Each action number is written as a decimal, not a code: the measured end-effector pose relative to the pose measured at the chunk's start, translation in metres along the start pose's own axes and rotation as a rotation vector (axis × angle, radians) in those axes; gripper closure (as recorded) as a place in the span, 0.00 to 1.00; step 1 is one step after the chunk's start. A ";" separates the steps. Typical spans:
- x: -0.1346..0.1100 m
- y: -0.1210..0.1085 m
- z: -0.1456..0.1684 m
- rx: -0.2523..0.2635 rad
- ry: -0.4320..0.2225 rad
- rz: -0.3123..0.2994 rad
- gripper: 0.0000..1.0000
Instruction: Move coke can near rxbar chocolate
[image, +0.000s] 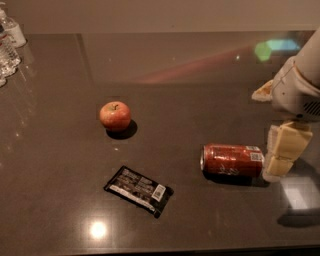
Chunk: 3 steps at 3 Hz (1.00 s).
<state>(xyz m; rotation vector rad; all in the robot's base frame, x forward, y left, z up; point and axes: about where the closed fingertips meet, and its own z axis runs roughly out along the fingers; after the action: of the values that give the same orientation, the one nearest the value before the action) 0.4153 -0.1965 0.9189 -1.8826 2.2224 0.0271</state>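
The coke can (232, 160) lies on its side on the dark table (200, 100), right of centre, with its white label patch at its right end. The rxbar chocolate (138, 190), a flat black wrapper with a white barcode patch, lies to the can's lower left, well apart from it. My gripper (286, 150), cream-coloured, hangs from the arm at the right edge, just beside the can's right end. I cannot tell whether it touches the can.
A red-orange apple (115, 116) sits left of centre, behind the bar. Clear water bottles (9, 45) stand at the far left corner. The table's front edge runs along the bottom of the view.
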 end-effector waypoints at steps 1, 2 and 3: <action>-0.002 0.012 0.022 -0.046 0.007 -0.029 0.00; -0.004 0.017 0.039 -0.061 0.003 -0.054 0.00; -0.005 0.017 0.052 -0.061 0.004 -0.073 0.00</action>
<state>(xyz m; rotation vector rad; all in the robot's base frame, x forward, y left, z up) 0.4075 -0.1801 0.8672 -1.9962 2.1767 0.0804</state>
